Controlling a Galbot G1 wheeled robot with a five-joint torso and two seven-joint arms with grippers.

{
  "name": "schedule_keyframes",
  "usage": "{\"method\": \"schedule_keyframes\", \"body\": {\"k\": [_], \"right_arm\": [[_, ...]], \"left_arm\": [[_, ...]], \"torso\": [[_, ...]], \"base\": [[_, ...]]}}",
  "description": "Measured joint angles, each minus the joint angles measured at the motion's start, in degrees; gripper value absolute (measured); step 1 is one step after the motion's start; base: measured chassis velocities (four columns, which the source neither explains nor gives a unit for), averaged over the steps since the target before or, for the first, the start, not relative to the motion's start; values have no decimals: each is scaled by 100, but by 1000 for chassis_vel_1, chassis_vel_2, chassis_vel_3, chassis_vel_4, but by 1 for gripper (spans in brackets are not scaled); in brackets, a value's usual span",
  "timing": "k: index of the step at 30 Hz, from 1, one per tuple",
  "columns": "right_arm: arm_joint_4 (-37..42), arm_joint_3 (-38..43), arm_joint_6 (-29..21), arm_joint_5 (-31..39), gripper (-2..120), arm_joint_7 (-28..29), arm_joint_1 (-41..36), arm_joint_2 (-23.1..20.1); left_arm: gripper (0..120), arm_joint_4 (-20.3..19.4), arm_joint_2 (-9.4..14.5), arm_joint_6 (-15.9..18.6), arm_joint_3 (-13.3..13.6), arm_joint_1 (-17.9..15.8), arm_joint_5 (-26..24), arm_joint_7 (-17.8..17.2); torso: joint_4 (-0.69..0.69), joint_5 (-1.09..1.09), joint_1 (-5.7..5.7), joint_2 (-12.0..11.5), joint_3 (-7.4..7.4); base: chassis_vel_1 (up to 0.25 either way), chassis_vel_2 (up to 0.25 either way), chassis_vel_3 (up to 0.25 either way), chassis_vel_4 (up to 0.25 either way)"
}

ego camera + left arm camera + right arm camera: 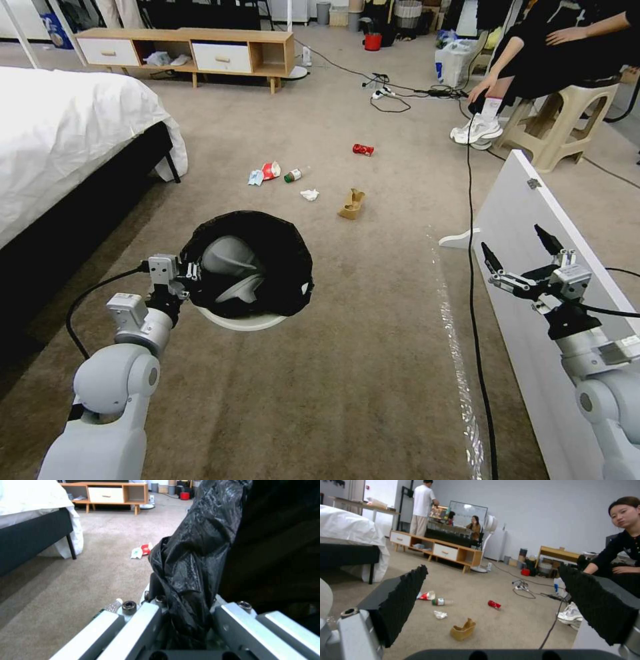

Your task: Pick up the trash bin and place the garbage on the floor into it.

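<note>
1 trash bin (250, 273) hangs clamped in the left end effector (190, 273).

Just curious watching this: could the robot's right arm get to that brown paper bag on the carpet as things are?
Probably not. The right gripper is open and empty, and bare carpet lies between it and the brown paper bag; but the robot would have to drive closer first.

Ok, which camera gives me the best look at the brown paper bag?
Right wrist view: the brown paper bag lies unobstructed between the open right claw fingers. The head view shows it smaller, farther off. The left wrist view faces the bin's black liner.
</note>
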Motion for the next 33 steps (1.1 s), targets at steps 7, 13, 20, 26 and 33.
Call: {"method": "schedule_keyframes", "body": {"k": [7,13,20,26,33], "right_arm": [[2,0,0,-13,100,16,0,6],[1,-2,2,-15,100,17,2,6],[2,-1,13,-16,100,17,-8,5],[15,-1,13,-16,100,16,-9,5],[15,-4,13,-16,100,13,-4,0]], "left_arm": [[2,0,-7,0,0,-6,0,-1],[2,3,-8,0,-2,-6,1,-1],[2,10,-10,0,-1,-17,1,-1],[2,12,-9,0,0,-20,1,-1],[2,12,-16,0,-2,-21,1,-1]], "torso": [[0,0,0,0,0],[0,0,0,0,0],[0,0,0,0,0],[0,0,0,0,0],[0,0,0,0,0]], "base": [[0,0,0,0],[0,0,0,0],[0,0,0,0],[0,0,0,0],[0,0,0,0]]}}
